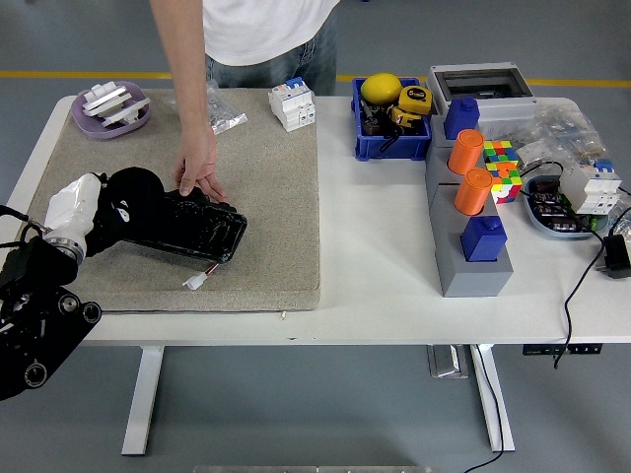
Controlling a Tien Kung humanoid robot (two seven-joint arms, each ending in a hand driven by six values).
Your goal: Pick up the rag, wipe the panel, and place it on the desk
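Observation:
A black panel [192, 229] lies flat on the beige mat [266, 187]. My left hand [110, 207] is at the panel's left end, shut on a black rag [133, 194] bunched on the panel's edge. The white wrist shell [74, 210] hides most of the fingers. A person's hand [197, 168] presses on the panel's far edge and steadies it. My right hand is out of view.
A small white connector [195, 282] lies on the mat near its front edge. A purple dish [110, 108], a plastic bag [222, 120] and a white breaker [293, 103] stand at the mat's back. To the right are a blue bin [389, 133] and a grey stand [463, 232] holding orange cylinders.

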